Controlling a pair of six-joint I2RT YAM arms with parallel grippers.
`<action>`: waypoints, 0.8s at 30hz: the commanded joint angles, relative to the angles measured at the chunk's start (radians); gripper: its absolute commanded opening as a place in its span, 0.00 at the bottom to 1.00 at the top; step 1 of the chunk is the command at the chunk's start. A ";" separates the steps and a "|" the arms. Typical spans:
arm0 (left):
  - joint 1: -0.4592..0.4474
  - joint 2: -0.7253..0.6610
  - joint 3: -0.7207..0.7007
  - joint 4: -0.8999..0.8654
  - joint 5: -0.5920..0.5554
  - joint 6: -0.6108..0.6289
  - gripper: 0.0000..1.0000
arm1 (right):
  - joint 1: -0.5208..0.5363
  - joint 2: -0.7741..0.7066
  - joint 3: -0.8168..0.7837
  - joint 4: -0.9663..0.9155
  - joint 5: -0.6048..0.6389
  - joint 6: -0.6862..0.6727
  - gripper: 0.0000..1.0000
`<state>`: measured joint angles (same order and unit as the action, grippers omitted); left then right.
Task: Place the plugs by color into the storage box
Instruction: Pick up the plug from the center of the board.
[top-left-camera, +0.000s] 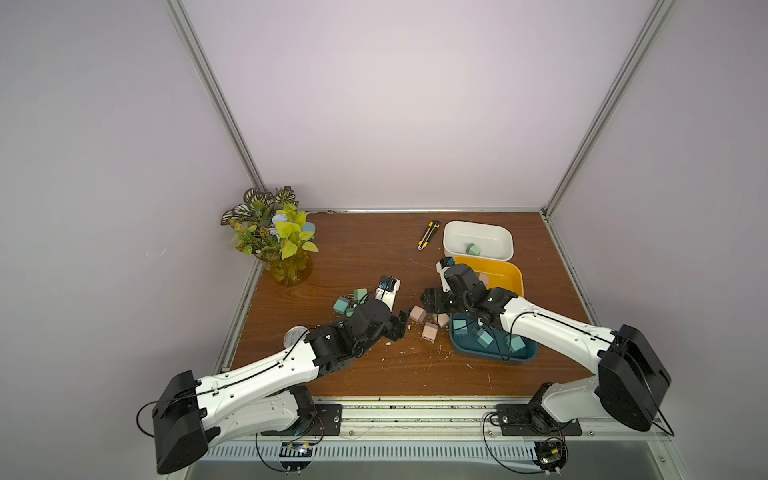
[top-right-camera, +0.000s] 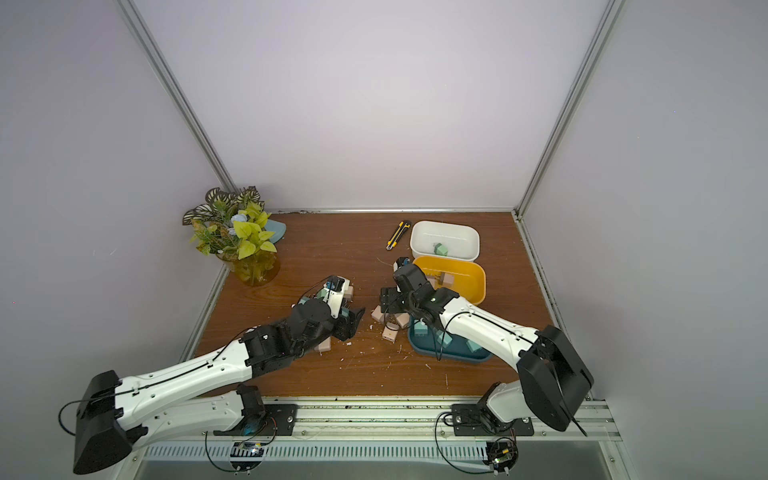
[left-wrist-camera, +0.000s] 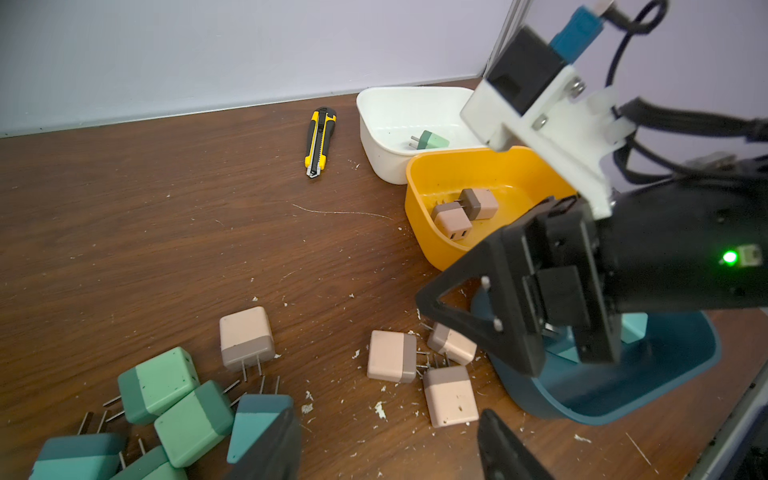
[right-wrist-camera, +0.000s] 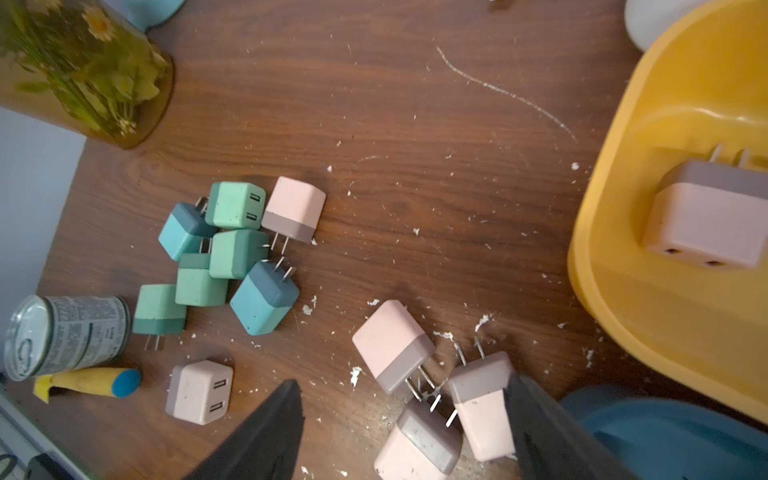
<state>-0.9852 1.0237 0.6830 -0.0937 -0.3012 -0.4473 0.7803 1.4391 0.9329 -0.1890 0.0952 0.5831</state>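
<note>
Now: left pincer (left-wrist-camera: 387, 411) released, empty, beside a teal plug (left-wrist-camera: 253, 419); right pincer (right-wrist-camera: 403, 379) released above three pink plugs (right-wrist-camera: 390, 332) beside the blue tray (right-wrist-camera: 665, 436).

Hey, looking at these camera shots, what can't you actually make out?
- Teal bin: the right arm covers part of its contents in both top views.
- Can: label too blurred to read in the right wrist view.
- Pale blue object: the plant hides most of it in a top view.
</note>
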 joint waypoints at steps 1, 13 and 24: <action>0.013 -0.008 -0.011 -0.022 -0.001 0.007 0.69 | 0.024 0.049 0.067 -0.021 -0.009 -0.018 0.83; 0.013 -0.028 -0.048 -0.017 0.009 -0.007 0.69 | 0.072 0.228 0.162 -0.074 0.039 -0.023 0.82; 0.013 -0.062 -0.082 -0.006 0.010 -0.025 0.69 | 0.110 0.320 0.215 -0.122 0.107 -0.034 0.78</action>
<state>-0.9810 0.9718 0.6106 -0.1066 -0.2928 -0.4606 0.8803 1.7523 1.1042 -0.2741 0.1566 0.5678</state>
